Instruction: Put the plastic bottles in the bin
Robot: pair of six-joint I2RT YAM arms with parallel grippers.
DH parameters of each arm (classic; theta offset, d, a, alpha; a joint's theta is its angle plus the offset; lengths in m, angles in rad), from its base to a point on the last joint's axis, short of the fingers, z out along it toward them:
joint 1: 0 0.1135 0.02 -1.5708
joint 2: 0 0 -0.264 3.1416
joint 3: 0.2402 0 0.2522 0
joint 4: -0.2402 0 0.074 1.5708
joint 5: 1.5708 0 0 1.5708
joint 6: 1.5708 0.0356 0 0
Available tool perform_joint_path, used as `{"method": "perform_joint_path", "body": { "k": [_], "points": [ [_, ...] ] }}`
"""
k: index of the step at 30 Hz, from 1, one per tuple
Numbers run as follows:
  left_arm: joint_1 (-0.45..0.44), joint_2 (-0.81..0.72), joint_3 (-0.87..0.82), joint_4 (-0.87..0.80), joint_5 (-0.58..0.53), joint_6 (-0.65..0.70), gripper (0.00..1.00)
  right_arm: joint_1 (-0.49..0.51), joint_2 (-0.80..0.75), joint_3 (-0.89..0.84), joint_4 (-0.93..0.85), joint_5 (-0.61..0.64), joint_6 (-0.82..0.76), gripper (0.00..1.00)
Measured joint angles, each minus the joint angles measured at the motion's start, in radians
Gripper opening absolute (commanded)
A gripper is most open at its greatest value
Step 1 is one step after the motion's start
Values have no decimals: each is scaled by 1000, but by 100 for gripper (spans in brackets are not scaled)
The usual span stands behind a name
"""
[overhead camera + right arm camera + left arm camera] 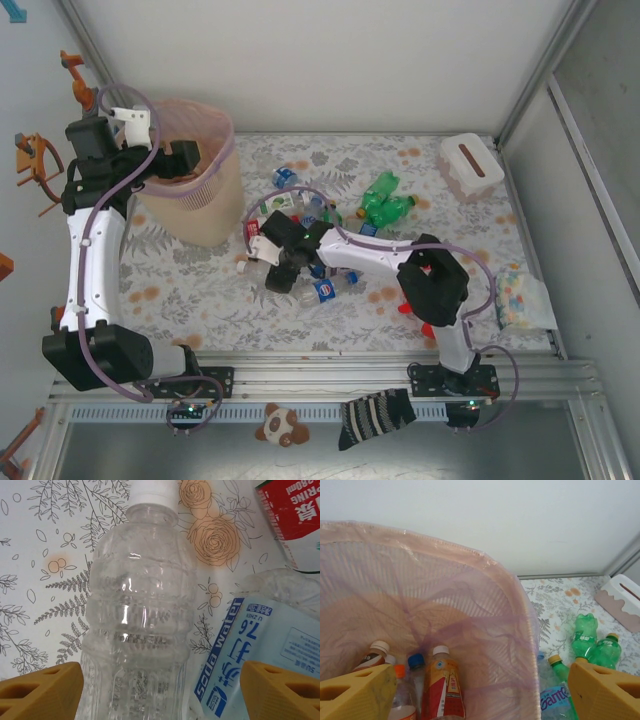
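The beige bin [205, 215] with its pinkish liner stands at the back left. My left gripper [185, 155] hangs open over its mouth with nothing between the fingers. In the left wrist view the bin [470, 555] holds several bottles, among them a red-and-orange labelled one [442, 685]. A heap of plastic bottles [330, 285] lies mid-table, with green bottles [385, 205] behind it. My right gripper [285, 265] is low over the heap, open. Its fingers [40, 692] straddle a clear white-capped bottle [137, 615] and the edge of a blue "soda water" bottle [255, 650].
A white box with a brown slot [470, 165] sits at the back right. A patterned packet [522, 298] lies at the right edge. Something red [415, 310] peeks from under the right arm. A striped sock [375, 418] and a small plush [282, 425] lie below the rail.
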Motion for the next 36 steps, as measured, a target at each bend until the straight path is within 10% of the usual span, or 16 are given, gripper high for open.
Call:
{"method": "perform_joint_path", "body": {
  "k": [36],
  "points": [
    [5, -19, -15, 25, 19, -1, 88, 5, 87, 11, -35, -30, 45, 62]
  ]
}}
